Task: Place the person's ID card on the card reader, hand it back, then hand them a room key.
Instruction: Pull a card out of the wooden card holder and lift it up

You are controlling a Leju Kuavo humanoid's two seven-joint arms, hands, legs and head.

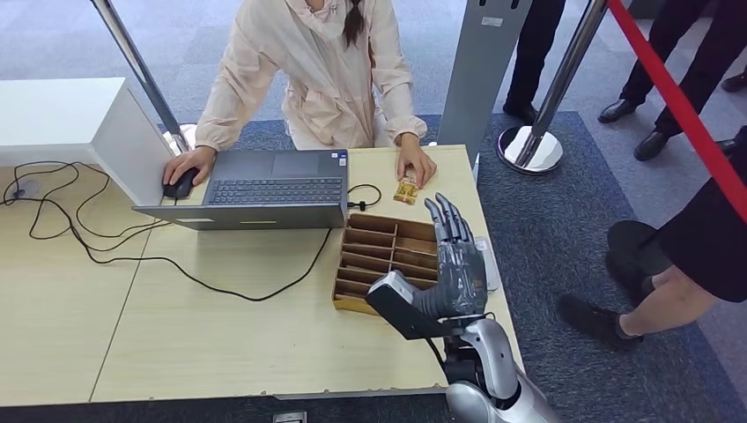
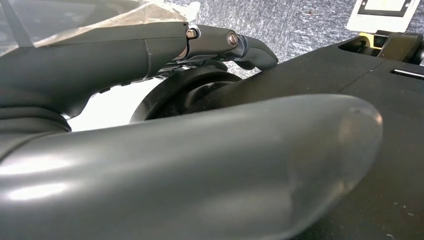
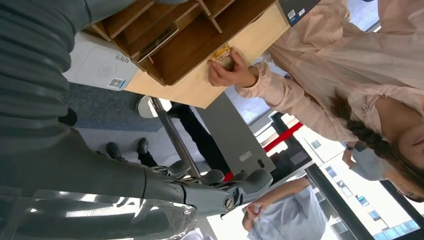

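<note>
My right hand (image 1: 456, 261) is raised above the right end of the wooden slotted tray (image 1: 374, 251), fingers straight and apart, holding nothing. In the right wrist view its fingers (image 3: 220, 187) stretch out away from the tray (image 3: 170, 45). A small yellow card (image 1: 406, 190) lies on the table just beyond the tray, and the person's hand (image 1: 415, 163) touches it; this card (image 3: 222, 54) sits under their fingertips. A white flat card reader (image 3: 97, 65) lies beside the tray, its edge (image 1: 490, 264) peeking past my hand. My left hand (image 2: 200, 165) hangs low with nothing in it.
A person in a pale pink jacket (image 1: 313, 75) sits across the table with an open laptop (image 1: 273, 189) and a mouse (image 1: 181, 185). Black cables (image 1: 88, 233) trail over the left of the tabletop. A white box (image 1: 66, 119) stands far left. Stanchions, a red rope (image 1: 678, 97) and standing people are on the right.
</note>
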